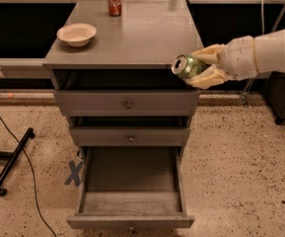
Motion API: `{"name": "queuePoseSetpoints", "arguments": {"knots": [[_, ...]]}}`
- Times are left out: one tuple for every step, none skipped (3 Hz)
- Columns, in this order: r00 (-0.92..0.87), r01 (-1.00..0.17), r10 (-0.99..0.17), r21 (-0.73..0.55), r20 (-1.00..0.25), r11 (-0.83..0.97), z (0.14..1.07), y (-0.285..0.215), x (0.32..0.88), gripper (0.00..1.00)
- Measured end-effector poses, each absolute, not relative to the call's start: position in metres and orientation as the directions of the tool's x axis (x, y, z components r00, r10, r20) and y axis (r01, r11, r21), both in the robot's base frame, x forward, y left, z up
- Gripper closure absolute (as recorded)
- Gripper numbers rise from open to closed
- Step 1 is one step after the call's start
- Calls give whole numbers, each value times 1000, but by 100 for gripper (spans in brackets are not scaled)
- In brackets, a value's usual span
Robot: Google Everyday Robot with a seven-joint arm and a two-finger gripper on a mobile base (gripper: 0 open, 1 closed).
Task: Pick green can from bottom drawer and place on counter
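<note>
My gripper comes in from the right and is shut on the green can. The can lies on its side with its silver end facing left, held at the front right corner of the counter, level with its edge. The bottom drawer is pulled fully open below, and its grey tray holds nothing.
A red cola can stands at the back of the counter. A pale bowl sits at its left side. The two upper drawers are shut. A black cable and stand lie on the floor at the left, beside a blue X mark.
</note>
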State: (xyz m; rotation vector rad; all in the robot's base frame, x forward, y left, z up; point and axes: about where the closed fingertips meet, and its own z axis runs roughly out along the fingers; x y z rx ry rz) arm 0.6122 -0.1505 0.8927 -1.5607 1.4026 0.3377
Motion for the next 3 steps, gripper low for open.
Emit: {"name": "queuePoseSetpoints", "arguments": {"knots": [[339, -859, -609, -500, -717, 111, 943, -125, 632, 100], [364, -845, -588, -522, -723, 119, 977, -88, 670, 100], [374, -839, -548, -525, -748, 143, 986, -43, 710, 100]]}}
